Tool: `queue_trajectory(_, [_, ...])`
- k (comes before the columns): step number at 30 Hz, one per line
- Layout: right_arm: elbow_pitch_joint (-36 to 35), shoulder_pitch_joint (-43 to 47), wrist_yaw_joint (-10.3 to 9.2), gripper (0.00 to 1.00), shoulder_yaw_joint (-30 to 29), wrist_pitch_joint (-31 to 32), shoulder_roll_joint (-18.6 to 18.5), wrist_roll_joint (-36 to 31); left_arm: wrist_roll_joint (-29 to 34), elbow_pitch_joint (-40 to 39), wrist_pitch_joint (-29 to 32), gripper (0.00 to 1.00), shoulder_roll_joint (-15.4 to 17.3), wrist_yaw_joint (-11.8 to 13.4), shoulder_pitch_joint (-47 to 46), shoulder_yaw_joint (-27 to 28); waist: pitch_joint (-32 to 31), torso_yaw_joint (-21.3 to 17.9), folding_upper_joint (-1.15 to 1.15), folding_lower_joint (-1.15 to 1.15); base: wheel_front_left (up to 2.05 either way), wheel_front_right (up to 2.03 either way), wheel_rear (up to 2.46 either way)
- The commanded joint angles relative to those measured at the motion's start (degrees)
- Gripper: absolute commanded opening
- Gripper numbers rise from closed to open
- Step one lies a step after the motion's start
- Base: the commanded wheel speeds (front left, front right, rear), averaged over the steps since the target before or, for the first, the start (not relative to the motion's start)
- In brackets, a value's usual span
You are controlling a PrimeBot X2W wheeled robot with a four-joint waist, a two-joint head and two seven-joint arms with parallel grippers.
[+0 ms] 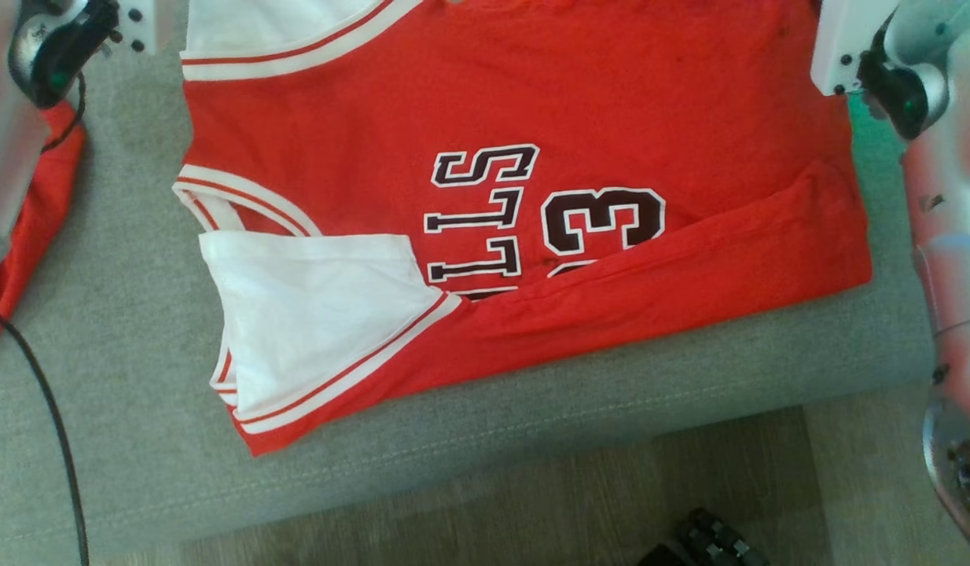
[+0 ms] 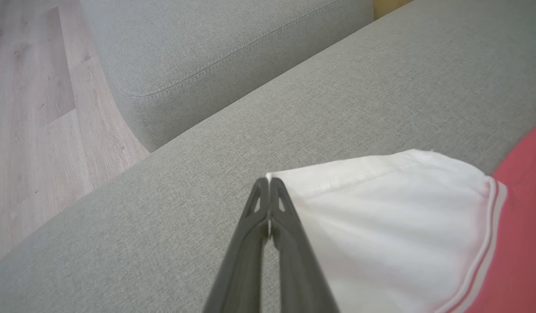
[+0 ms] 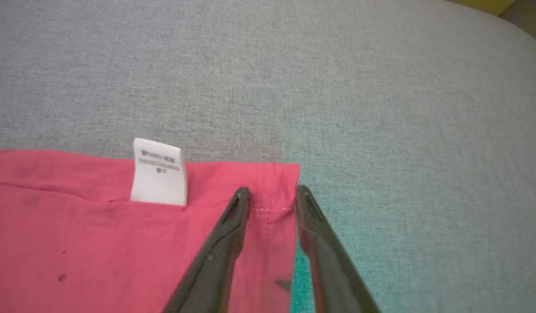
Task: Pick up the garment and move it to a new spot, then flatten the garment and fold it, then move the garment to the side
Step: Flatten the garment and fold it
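at nine o'clock in the head view a second red cloth [image 1: 37, 204] lies at the edge of the grey sofa [image 1: 123, 314], with a black cable [image 1: 56, 424] curving past it; the red jersey [image 1: 532, 102] lies spread flat from the centre out to three o'clock; its near edge is folded up over the black lettering, with the near sleeve [image 1: 312, 314] turned in white at seven o'clock and the far sleeve [image 1: 257, 23] at eleven o'clock; wood floor [image 1: 532, 503] shows at six o'clock; in the left wrist view the left fingers [image 2: 250, 243] are clenched tip to tip on the corner of a white sleeve, a sliver of white cloth caught between them, the red body at three o'clock; in the right wrist view the right fingers [image 3: 220, 252] stand parted astride the jersey's red hem corner, one over the cloth and one just past its side edge, not pressed together; a white label [image 3: 158, 171] sticks up from the hem at ten o'clock of them.
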Motion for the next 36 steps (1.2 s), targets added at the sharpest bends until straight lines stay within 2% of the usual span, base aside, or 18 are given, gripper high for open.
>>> queue_trajectory(1, [-0.75, -2.41, -0.02, 0.44, 0.44, -0.29, -0.24, 0.11, -0.33, -1.41, -0.36, 0.0, 2.57, 0.03, -3.15, 1.7, -0.03, 0.09, 0.0, 0.0, 0.0, 0.0, 0.0])
queue_trajectory(2, [-0.17, -2.7, -0.02, 0.37, 0.38, -0.54, -0.4, 0.18, -0.4, -1.39, -0.47, 0.0, 2.59, 0.03, -3.19, 1.59, -0.04, 0.14, 0.0, 0.0, 0.0, 0.0, 0.0])
queue_trajectory(3, [0.31, -2.98, -0.02, 0.22, 0.22, -0.98, -0.57, 0.26, -0.46, -1.38, -0.59, 0.0, 2.61, 0.03, -3.25, 1.49, -0.02, 0.2, 0.0, 0.0, 0.0, 0.0, 0.0])
queue_trajectory(4, [0.77, -3.24, -0.02, 0.0, 0.12, -1.46, -0.72, 0.28, -0.52, -1.37, -0.71, 0.0, 2.64, 0.03, -3.29, 1.37, 0.01, 0.26, 0.0, 0.0, 0.0, 0.0, 0.0])
queue_trajectory(13, [3.28, -6.27, -0.02, 0.0, -0.92, -7.81, -1.57, 0.0, 0.62, -1.23, -4.86, 0.0, 3.18, 0.09, -4.76, 0.39, 0.22, 0.61, 0.0, 0.0, 0.0, 0.0, 0.0])
queue_trajectory(24, [5.88, -9.36, -0.02, 0.0, -4.55, -17.76, -3.78, -1.12, 3.23, -0.07, -17.77, 0.0, 1.68, 2.88, -7.76, 1.78, -0.81, 2.54, 0.0, 0.0, 0.0, 0.0, 0.0])
queue_trajectory(29, [7.76, -8.44, -0.02, 0.0, -4.41, -19.19, -3.59, -1.29, 1.85, 0.53, -18.53, 0.0, 0.82, 2.09, -5.74, 1.36, -2.24, 3.4, 0.0, 0.0, 0.0, 0.0, 0.0])
queue_trajectory(36, [8.79, -4.45, -0.02, 0.0, 0.06, -19.09, -4.15, 2.75, -0.56, -3.81, -19.56, 0.0, 2.18, 1.28, 0.89, 0.45, -5.3, 4.55, 0.0, 0.0, 0.0, 0.0, 0.0])
